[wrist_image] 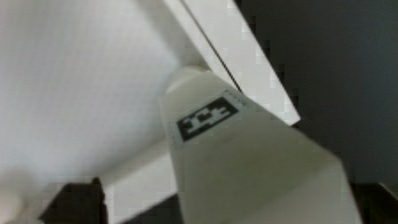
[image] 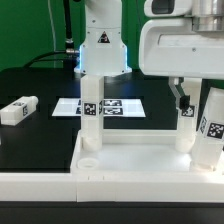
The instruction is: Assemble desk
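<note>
White plastic housing, dark fingers: the end effector hangs with its jaws spread and pinching nothing. One dark finger shows in the exterior view; the other is hidden. Just beside that finger, under the end effector, the tilted leg leans with a black-and-white tag facing out. In the wrist view this tilted leg fills the space right ahead of the end effector, its tag showing, against pale plastic. Whether it touches a finger cannot be told.

Directly behind the visible finger a second leg stands upright on the desk slab, at the slab's far edge. Farther from the end effector along that edge, a third leg stands upright just beside a round corner socket. Beyond that leg the marker board lies flat on the black surface. Farthest from the end effector, a fourth leg lies on its side, well apart from the slab. A long white border rail runs along the slab's near side.
</note>
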Action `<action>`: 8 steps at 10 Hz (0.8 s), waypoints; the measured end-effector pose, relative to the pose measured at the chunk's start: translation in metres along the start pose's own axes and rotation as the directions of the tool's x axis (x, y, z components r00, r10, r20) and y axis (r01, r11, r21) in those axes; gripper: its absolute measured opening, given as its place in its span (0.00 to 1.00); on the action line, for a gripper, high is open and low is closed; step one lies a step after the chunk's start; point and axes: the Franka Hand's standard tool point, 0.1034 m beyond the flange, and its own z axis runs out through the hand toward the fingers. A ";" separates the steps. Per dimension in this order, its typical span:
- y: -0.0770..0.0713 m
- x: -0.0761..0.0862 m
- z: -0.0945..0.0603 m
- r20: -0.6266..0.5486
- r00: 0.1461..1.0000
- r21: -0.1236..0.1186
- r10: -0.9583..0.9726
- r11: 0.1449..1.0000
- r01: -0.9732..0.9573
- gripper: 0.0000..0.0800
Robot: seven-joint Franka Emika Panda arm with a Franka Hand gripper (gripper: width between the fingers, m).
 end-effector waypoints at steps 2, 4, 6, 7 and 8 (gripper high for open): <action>-0.003 -0.003 0.000 0.001 0.992 0.002 -0.123 0.992 0.123 0.81; -0.003 -0.003 0.001 0.001 0.996 0.001 -0.089 0.996 0.089 0.77; -0.003 -0.003 0.001 0.002 0.999 0.001 -0.038 0.999 0.038 0.55; -0.001 -0.003 0.001 0.005 0.999 -0.002 0.042 0.999 -0.042 0.55; 0.002 -0.002 0.002 0.005 0.994 -0.006 0.108 0.994 -0.108 0.38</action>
